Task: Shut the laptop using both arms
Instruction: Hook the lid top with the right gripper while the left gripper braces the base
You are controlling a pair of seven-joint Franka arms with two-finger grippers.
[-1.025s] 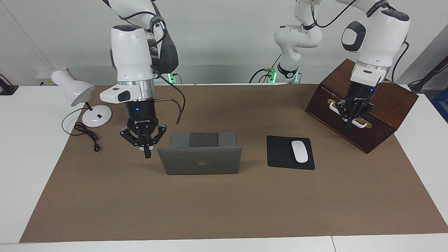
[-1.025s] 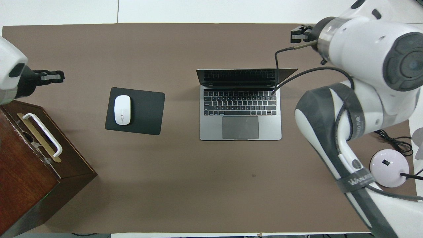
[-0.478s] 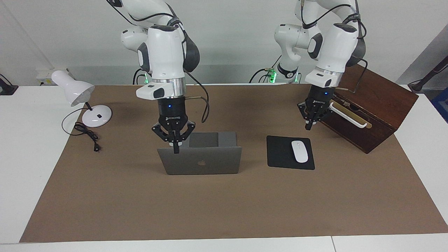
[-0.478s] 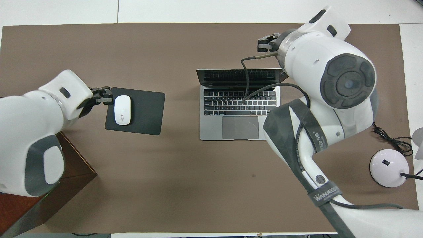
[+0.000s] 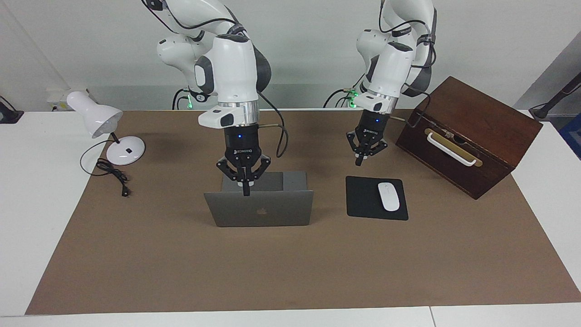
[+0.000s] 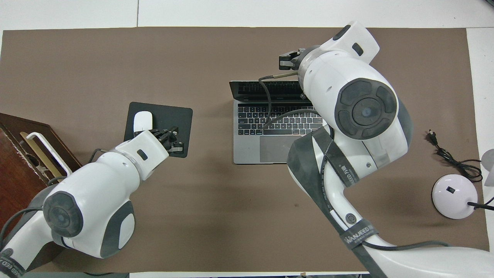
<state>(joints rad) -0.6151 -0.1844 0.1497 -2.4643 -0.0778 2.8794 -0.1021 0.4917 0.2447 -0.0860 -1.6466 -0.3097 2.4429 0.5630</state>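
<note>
In the overhead view, the right arm (image 6: 355, 112) is covering one corner of the laptop (image 6: 270, 127), and the left arm (image 6: 92, 200) is hiding part of the mouse (image 6: 142, 120). The wooden box (image 6: 15, 154) and lamp (image 6: 453, 195) are being cut off by the picture's edges.

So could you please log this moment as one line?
thin silver-grey laptop: open | right gripper: shut, at lid's top edge | left gripper: shut, beside black mouse pad

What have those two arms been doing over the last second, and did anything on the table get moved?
Both arms swung toward the laptop. The right gripper, shut, came from beside the laptop to over its raised lid's top edge. The left gripper, also shut, left the wooden box and now hangs over the mat near the mouse pad. Nothing was grasped; the laptop stays open, and the mouse and lamp are unmoved.
</note>
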